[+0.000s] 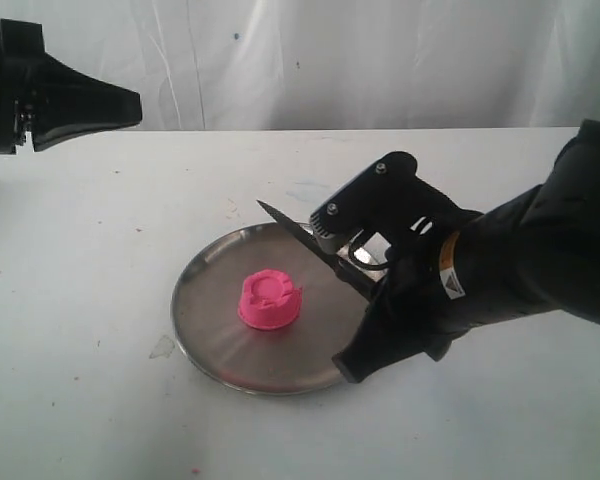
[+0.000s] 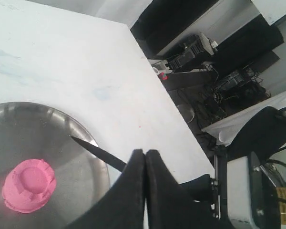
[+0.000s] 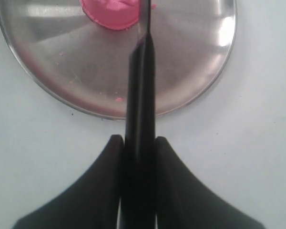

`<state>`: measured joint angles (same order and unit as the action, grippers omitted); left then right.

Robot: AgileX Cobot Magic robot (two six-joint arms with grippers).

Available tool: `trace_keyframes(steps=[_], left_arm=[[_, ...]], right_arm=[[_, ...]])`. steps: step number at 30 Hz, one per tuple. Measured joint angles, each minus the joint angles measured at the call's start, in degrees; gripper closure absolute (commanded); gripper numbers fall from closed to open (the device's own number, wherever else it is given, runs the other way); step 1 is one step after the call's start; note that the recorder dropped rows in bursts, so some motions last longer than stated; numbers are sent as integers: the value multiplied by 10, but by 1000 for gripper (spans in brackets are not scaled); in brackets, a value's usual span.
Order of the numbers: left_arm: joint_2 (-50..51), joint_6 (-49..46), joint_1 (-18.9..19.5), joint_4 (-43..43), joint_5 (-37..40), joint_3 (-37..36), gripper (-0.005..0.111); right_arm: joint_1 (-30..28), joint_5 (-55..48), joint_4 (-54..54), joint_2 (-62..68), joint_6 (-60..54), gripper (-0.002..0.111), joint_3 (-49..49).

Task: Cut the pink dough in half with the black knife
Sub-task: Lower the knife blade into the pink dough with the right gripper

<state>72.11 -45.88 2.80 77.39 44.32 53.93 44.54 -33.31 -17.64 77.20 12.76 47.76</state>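
Right end effector (image 1: 365,285) nearest you, clamped on the black knife (image 1: 298,231), blade above the plate (image 1: 205,335). Your pink dough (image 1: 270,300) sits whole mid-plate on the counter (image 1: 80,400). Left end effector (image 2: 145,157) closed, empty, raised far left.

The right arm (image 1: 540,250) is bare, with a smooth, hard black shell and a small white and orange label near the wrist. Ahead of it sits a black moulded housing with two round screw heads on top and a silvery metal part beneath. The right gripper (image 3: 139,148) has smooth, black, curved jaws. The left gripper (image 2: 145,157) is likewise all black, tapering to a blunt wedge.
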Motion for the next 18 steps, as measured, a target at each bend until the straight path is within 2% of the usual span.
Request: trace_keyframes(steps=[9, 18], left_arm=[[1, -35, 1, 8, -64, -52, 107], [57, -84, 1, 54, -48, -58, 107]], right_arm=[[0, -19, 0, 64, -15, 108, 40], [0, 9, 0, 126, -17, 108, 67]])
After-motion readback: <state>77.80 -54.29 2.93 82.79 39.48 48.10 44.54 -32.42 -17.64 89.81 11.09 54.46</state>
